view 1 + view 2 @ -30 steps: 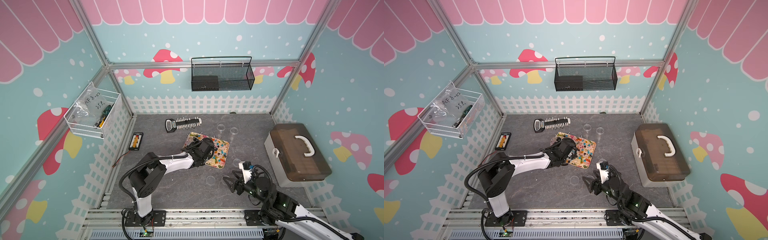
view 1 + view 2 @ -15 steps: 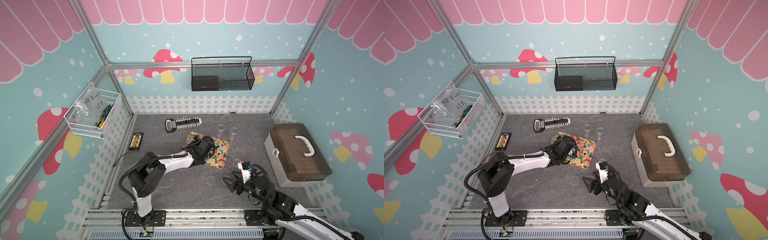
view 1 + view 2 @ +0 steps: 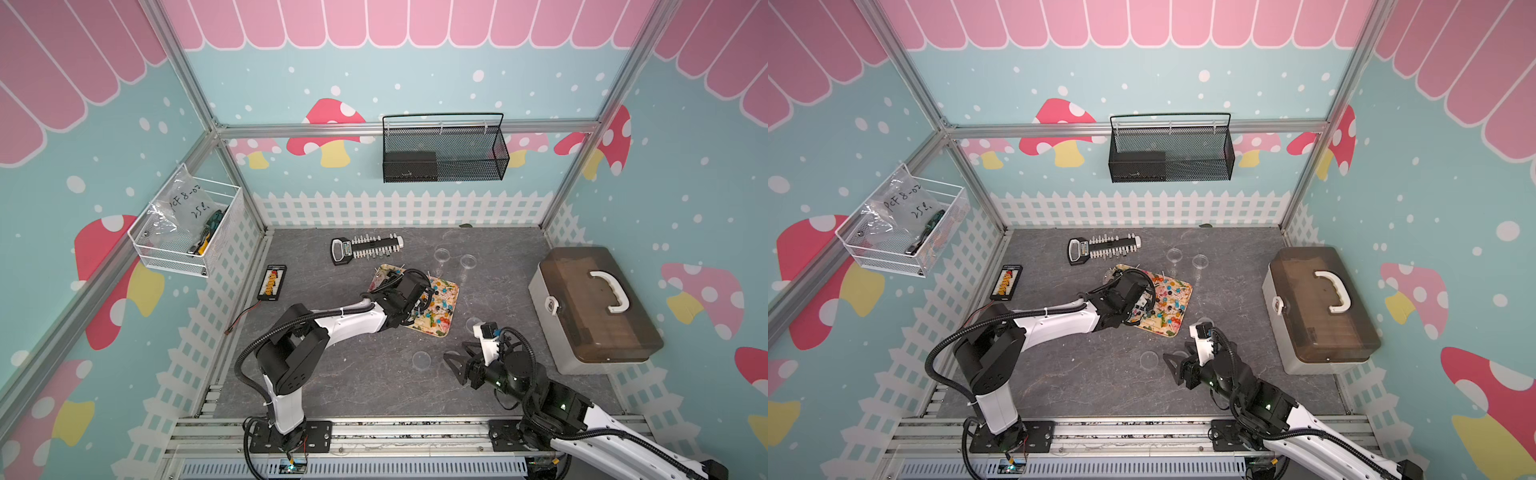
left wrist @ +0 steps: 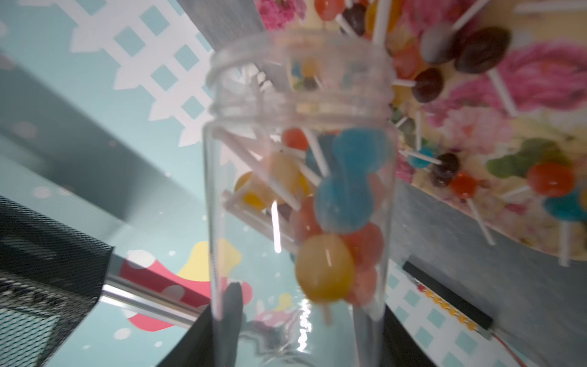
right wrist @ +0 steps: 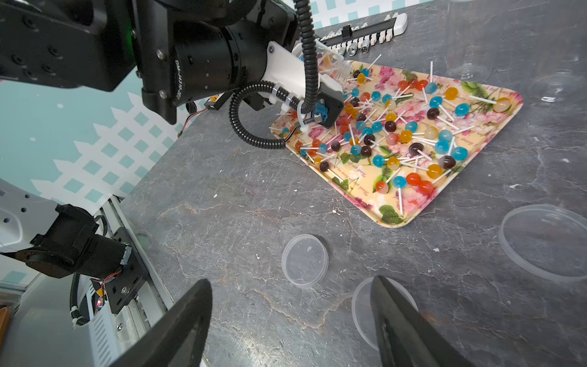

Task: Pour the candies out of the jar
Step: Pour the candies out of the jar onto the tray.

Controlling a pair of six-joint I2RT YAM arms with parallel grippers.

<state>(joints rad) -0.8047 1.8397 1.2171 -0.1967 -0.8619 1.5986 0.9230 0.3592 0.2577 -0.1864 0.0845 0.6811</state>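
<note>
The left claw (image 4: 309, 305) pinches the closed end of a clear plastic jar (image 4: 298, 203), which is tipped with its open mouth toward the floral tray (image 5: 389, 213) on the grey desk (image 5: 222, 206). Dozens of candies (image 5: 397, 133) in blue, orange, red and black lie scattered across the tray, and several more sit inside the jar. The right claw (image 5: 290, 281) hangs spread and empty above the desk, near 3 clear lids (image 5: 305, 260), 1 of them partly under a finger.
</note>
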